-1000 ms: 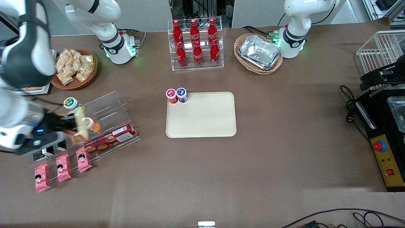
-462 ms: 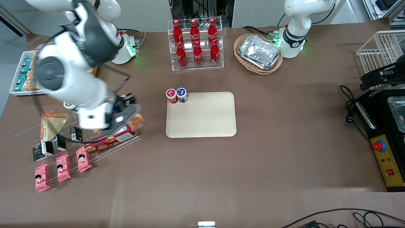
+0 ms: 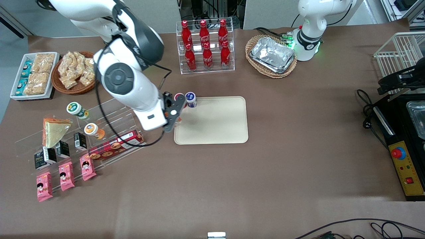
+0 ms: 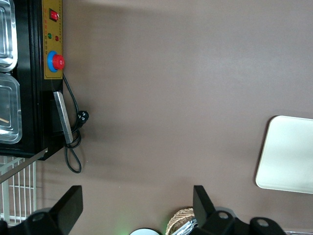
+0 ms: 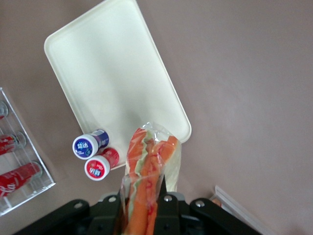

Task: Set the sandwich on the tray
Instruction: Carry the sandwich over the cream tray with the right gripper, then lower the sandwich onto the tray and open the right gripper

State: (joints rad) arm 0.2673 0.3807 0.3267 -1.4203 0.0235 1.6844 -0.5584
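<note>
Two sandwiches are in play here, and one of them, the sandwich (image 5: 149,171), is pinched edge-on in the gripper (image 3: 174,111), fingers closed snug against the wrap on both flat sides, filling edge of orange and green pointing outward. Holding it by the flats like that makes sense to me, since a soft wedge would probably squash or slip if grabbed by the corners. It's hanging just above the edge of the tray (image 3: 219,132) at the working arm's end, right by two small bottles (image 3: 186,99) with red and blue caps standing on the tray's corner, so I'd guess the drop spot is the bare middle to avoid knocking them. The spare sandwich (image 3: 54,131) sits on the clear acrylic display rack (image 3: 113,109), toward the working arm's end of the table. Readable stuff: the red bottles (image 3: 204,44) in the clear stand farther from the camera look like Coca-Cola script, though I can't make out every letter. The caps have print, maybe Chinese characters, too small for me to read.
</note>
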